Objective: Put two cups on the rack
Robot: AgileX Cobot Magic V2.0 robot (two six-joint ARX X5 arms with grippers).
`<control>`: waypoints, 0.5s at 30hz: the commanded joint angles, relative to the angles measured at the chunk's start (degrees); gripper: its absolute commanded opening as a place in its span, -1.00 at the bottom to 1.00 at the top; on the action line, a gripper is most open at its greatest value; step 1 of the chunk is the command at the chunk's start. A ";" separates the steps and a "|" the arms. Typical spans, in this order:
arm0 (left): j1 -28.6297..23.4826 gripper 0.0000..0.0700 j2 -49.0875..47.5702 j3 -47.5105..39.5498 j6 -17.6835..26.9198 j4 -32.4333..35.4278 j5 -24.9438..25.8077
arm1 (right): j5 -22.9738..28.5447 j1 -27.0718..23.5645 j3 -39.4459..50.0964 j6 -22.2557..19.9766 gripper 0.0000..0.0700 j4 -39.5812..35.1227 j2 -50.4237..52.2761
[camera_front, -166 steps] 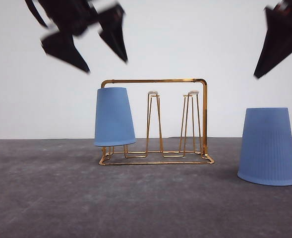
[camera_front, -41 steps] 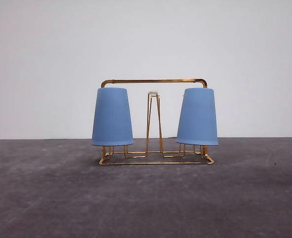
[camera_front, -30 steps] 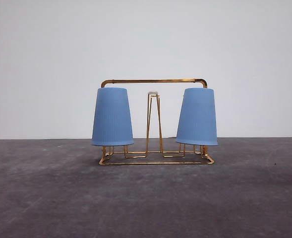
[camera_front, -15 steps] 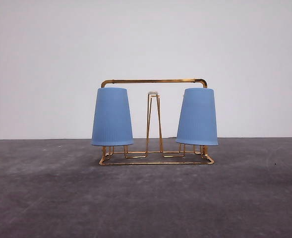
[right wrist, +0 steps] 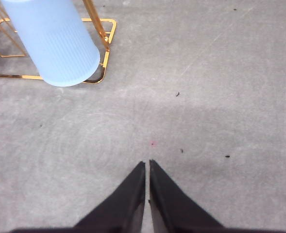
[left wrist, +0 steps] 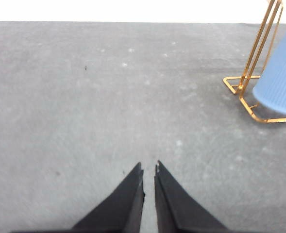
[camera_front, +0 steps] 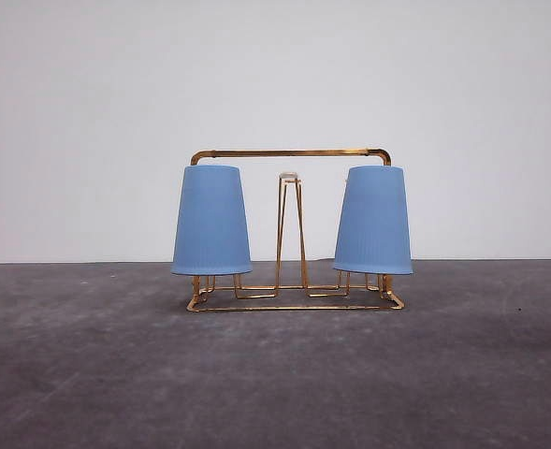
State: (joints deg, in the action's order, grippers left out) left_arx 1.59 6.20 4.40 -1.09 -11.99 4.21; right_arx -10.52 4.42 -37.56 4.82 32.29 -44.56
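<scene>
On the rack [camera_front: 290, 154]: left cup [camera_front: 211, 222], right cup [camera_front: 373, 221], both upside down on prongs | left gripper [left wrist: 148, 170] clenched, empty, over grey table [camera_front: 275, 374] | right gripper [right wrist: 147, 164] clenched, empty

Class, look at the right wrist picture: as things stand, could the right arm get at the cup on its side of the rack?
Probably yes. The right pincer, shut and empty, faces bare table, and the cup hangs upside down on the rack with nothing between them.
</scene>
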 commanded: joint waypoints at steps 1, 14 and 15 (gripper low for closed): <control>-0.23 -0.93 -2.49 -1.13 -1.06 1.20 -0.22 | 0.07 -0.06 -0.35 0.72 -0.97 -0.61 -0.28; -0.49 -0.93 -6.01 -3.69 -1.50 1.40 -1.46 | 0.07 -0.06 -0.37 0.72 -0.97 -1.01 -0.28; -0.49 -0.93 -5.95 -3.69 -1.50 1.40 -1.46 | 0.07 -0.06 -0.37 0.72 -0.97 -1.01 -0.28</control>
State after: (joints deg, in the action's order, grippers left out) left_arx 1.19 0.27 1.61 -2.41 -10.26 2.92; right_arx -10.50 4.40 -37.56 4.83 31.89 -44.56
